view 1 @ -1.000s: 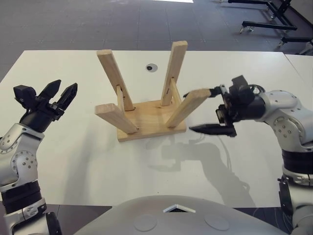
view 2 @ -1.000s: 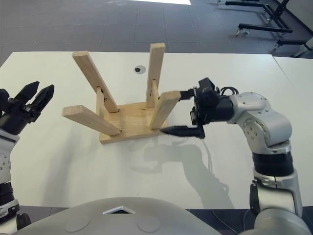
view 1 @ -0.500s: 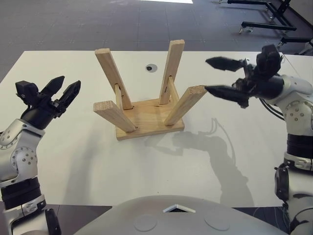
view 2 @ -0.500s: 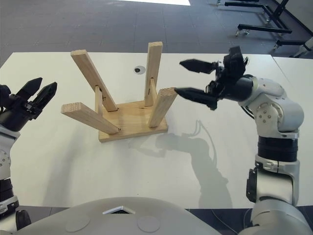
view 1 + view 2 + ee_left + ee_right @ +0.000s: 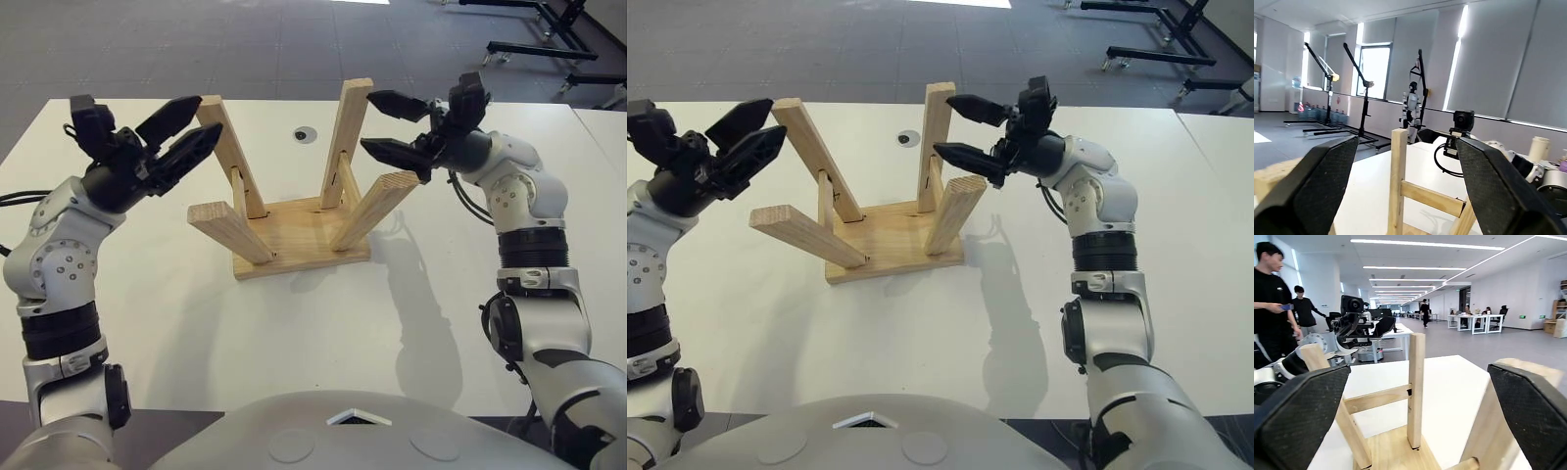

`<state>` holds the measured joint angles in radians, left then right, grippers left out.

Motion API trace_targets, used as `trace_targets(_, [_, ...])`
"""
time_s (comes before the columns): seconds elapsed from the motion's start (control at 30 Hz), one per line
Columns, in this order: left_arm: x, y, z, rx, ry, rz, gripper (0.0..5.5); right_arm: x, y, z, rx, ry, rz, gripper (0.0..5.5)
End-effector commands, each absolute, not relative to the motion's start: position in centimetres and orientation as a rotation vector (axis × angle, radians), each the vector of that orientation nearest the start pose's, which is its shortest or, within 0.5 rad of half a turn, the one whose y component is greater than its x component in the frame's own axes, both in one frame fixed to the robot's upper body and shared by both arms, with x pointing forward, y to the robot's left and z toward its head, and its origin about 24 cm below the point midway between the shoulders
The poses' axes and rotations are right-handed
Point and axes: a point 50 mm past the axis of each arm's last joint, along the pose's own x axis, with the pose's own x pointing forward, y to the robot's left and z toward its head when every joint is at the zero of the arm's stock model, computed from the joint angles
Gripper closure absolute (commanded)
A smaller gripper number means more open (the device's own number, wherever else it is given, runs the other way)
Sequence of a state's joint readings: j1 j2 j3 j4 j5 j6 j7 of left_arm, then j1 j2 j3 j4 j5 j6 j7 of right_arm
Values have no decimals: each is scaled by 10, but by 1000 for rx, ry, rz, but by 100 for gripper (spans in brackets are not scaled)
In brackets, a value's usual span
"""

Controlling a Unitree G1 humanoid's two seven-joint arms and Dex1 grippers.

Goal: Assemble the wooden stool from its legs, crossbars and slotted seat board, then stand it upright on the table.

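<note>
The wooden stool lies upside down, seat board flat on the white table, four splayed legs pointing up with crossbars between them. My left gripper is open, level with the top of the far-left leg and just to its left. My right gripper is open just right of the top of the far-right leg, above the near-right leg. In the wrist views a leg stands beyond each gripper's spread fingers. Neither gripper holds anything.
A small dark round fitting sits in the table behind the stool. The table's near half and right side are bare. Black wheeled frames stand on the floor beyond the far right corner. Another table adjoins at the right.
My left arm rose and swung in toward the far-left leg. My right gripper left the near-right leg, lifted, and moved left to the far-right leg's top. Both stayed open.
</note>
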<state>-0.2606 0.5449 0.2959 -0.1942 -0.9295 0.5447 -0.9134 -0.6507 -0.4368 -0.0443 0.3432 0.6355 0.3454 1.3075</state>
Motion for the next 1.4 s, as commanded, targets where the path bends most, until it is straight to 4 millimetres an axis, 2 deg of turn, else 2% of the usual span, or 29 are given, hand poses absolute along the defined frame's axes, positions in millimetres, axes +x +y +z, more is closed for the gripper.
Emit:
trace_targets(0.03, [265, 202, 167, -368, -104, -1120, 186, 322, -161, 155, 194, -99, 1406, 33])
trace_targets(0.2, [273, 192, 152, -426, 9, -1160, 186, 321, -153, 158, 166, -92, 1460, 33])
trace_targets(0.27, [274, 189, 141, -493, 74, -1180, 186, 318, -147, 152, 106, -41, 1494, 33])
trace_targets(0.37, [275, 188, 113, -529, 219, -1130, 186, 315, -138, 125, -18, 191, 1532, 33])
trace_targets(0.43, [273, 186, 91, -521, 320, -1101, 186, 313, -136, 119, 9, 298, 1539, 33])
trace_targets(0.5, [271, 184, 80, -512, 367, -1092, 186, 311, -136, 119, 64, 348, 1533, 33])
trace_targets(0.73, [266, 182, 61, -506, 460, -1090, 186, 304, -141, 90, 154, 448, 1416, 33])
trace_targets(0.83, [268, 182, 56, -495, 468, -1076, 186, 299, -138, 83, 158, 452, 1420, 33])
trace_targets(0.9, [274, 185, 62, -473, 416, -1053, 186, 299, -136, 86, 152, 409, 1426, 33])
trace_targets(0.97, [282, 189, 76, -435, 320, -1015, 186, 300, -135, 98, 146, 323, 1432, 33])
trace_targets(1.1, [290, 191, 119, -418, 114, -1034, 186, 301, -133, 133, 183, 134, 1458, 33])
trace_targets(1.2, [288, 188, 149, -437, -20, -1075, 186, 299, -133, 156, 186, 32, 1480, 33])
trace_targets(1.3, [282, 186, 171, -440, -115, -1113, 186, 296, -134, 171, 180, -33, 1488, 33])
trace_targets(1.4, [274, 196, 192, -397, -216, -1082, 186, 289, -144, 190, 173, -129, 1471, 33])
